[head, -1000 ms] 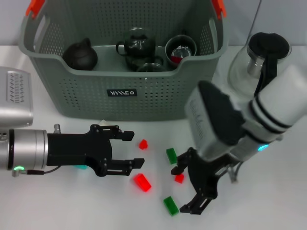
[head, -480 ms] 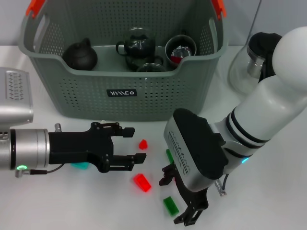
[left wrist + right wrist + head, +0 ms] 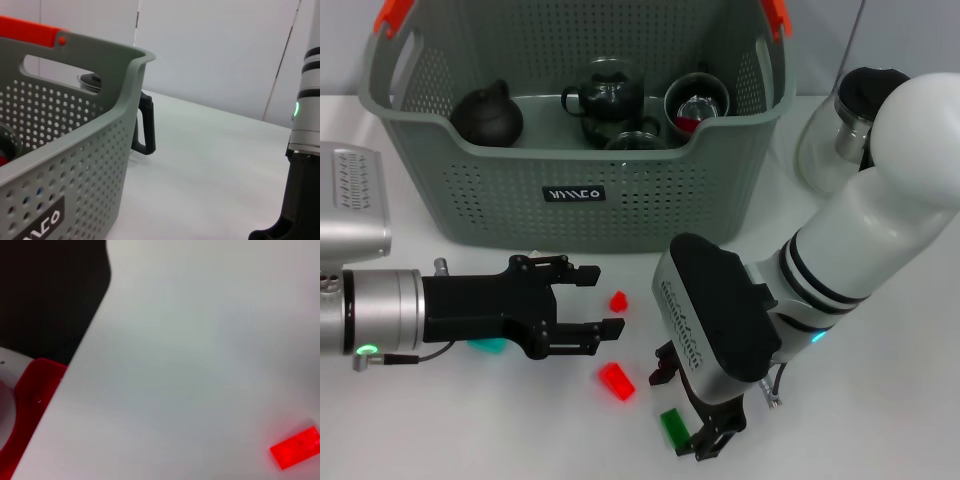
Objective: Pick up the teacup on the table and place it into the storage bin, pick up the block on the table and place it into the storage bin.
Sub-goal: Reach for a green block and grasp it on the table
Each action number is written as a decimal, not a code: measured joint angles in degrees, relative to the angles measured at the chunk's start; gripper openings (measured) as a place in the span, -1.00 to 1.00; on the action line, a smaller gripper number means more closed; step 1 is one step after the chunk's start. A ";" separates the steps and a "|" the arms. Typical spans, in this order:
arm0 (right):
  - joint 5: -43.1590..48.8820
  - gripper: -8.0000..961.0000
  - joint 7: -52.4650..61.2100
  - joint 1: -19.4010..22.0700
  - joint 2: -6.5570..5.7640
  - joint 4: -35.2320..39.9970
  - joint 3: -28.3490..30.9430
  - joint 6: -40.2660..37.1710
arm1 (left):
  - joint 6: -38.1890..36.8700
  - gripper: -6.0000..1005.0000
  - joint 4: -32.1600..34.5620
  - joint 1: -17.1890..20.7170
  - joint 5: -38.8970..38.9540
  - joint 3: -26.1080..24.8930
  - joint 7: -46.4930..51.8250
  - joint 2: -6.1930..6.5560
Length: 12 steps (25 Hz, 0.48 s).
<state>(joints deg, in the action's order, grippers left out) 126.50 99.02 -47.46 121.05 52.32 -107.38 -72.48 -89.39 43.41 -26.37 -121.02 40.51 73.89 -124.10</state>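
The grey perforated storage bin [image 3: 570, 190] stands at the back and holds two dark teapots and a dark teacup [image 3: 697, 100]. No teacup shows on the table. My left gripper [image 3: 604, 300] is open in front of the bin, its fingers on either side of a small red block [image 3: 618, 300]. A larger red block [image 3: 616, 380] lies just in front of it. My right gripper [image 3: 690, 408] is open, low over the table, beside a green block [image 3: 673, 428]. The right wrist view shows a red block [image 3: 296, 447] on the white table.
A glass carafe [image 3: 850, 130] with a black handle [image 3: 146, 125] stands right of the bin. A silver device [image 3: 350, 200] sits at the far left. A cyan block [image 3: 485, 345] lies under my left arm. The bin wall [image 3: 75, 165] fills the left part of the left wrist view.
My right arm has swung down and left toward the table's front, and now covers the green and red blocks it hovered beside. My left gripper has barely moved.
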 joint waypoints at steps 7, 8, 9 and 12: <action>-2.32 0.75 0.64 -1.83 0.15 -3.26 -1.80 1.31 | 0.74 0.50 -0.53 -0.09 0.00 0.00 0.02 0.05; -2.49 0.68 0.68 -1.98 0.15 -3.50 -1.85 1.33 | 0.74 0.50 -0.53 -0.09 0.00 0.00 0.02 0.05; -2.62 0.60 0.78 -2.10 0.15 -3.71 -1.89 1.35 | 0.74 0.50 -0.53 -0.09 0.00 0.00 0.02 0.06; -2.71 0.36 1.51 -2.24 0.05 -3.89 -1.91 1.28 | 0.74 0.50 -0.53 -0.09 -0.01 0.01 0.02 0.08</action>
<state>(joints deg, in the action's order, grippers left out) 123.79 100.52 -49.70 121.10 48.43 -109.29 -71.19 -88.65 42.87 -26.46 -121.02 40.52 73.91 -124.03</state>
